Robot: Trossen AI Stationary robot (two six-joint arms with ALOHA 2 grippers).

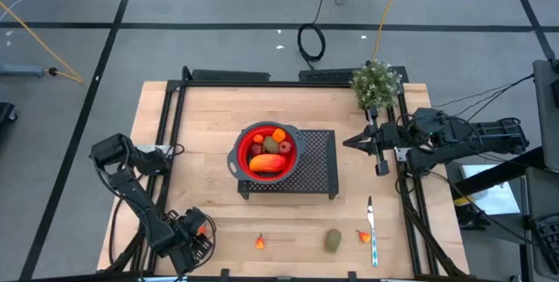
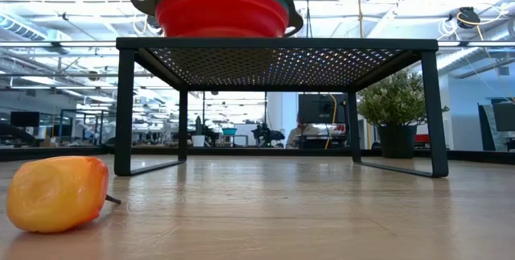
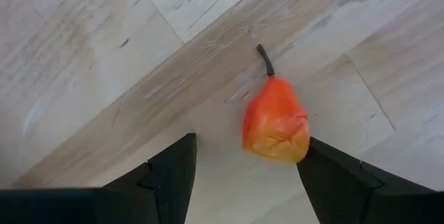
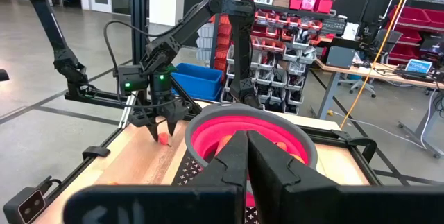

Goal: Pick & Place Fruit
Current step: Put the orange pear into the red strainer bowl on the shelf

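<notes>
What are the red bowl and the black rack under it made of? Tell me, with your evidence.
Red bowl: probably silicone with a dark plastic rim; matte, stepped collapsible-looking walls. Black rack: likely painted metal; perforated top letting light through, thin straight legs.

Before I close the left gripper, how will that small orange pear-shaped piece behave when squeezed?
The orange pear-shaped piece looks dented, so probably hollow and light. Its tapered, glossy body lies closer to one finger of the left gripper, so it may slide or pivot. Its thin stem looks bendable.
</notes>
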